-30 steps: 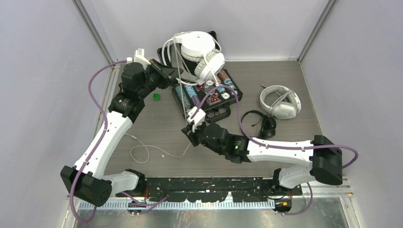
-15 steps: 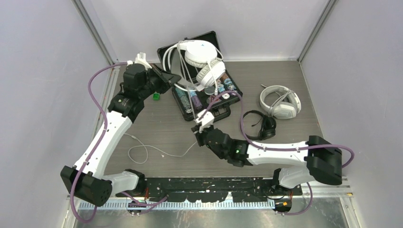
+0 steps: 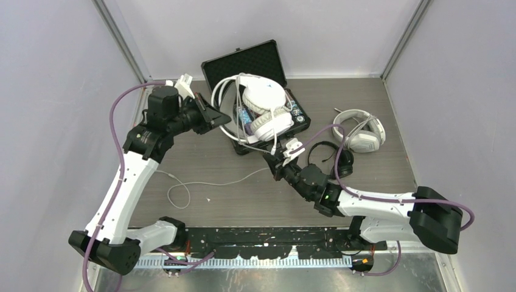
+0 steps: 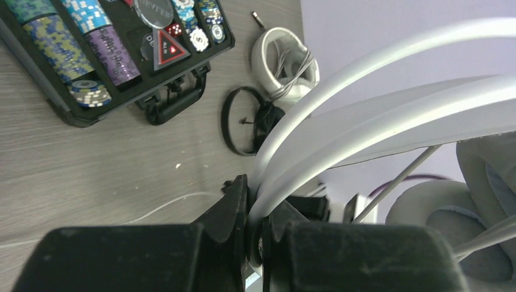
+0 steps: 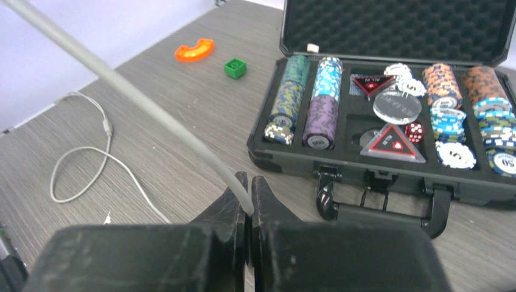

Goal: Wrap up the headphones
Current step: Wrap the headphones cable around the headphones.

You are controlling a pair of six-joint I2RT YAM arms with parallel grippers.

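Observation:
My left gripper [image 3: 223, 117] is shut on the headband of the white round-cup headphones [image 3: 263, 108] and holds them in the air over the open case. In the left wrist view the headband [image 4: 377, 100] runs out from between my shut jaws [image 4: 258, 210]. My right gripper [image 3: 277, 159] is shut on their pale cord [image 5: 131, 94], which rises up and left from my fingers [image 5: 251, 193]. The cord's loose end [image 3: 182, 190] lies looped on the table. The slim black pair [image 3: 332, 159] and the bulky white-grey pair [image 3: 359, 131] lie at the right.
An open black case [image 3: 243, 64] of poker chips [image 5: 319, 106] sits at the back centre, its handle [image 5: 380, 210] facing my right gripper. A green block [image 5: 234, 68] and an orange piece [image 5: 195, 50] lie left of the case. Walls enclose three sides.
My left gripper has carried the white headphones toward the near side, down over the case. My right gripper has moved right with the cord, to the case's handle side.

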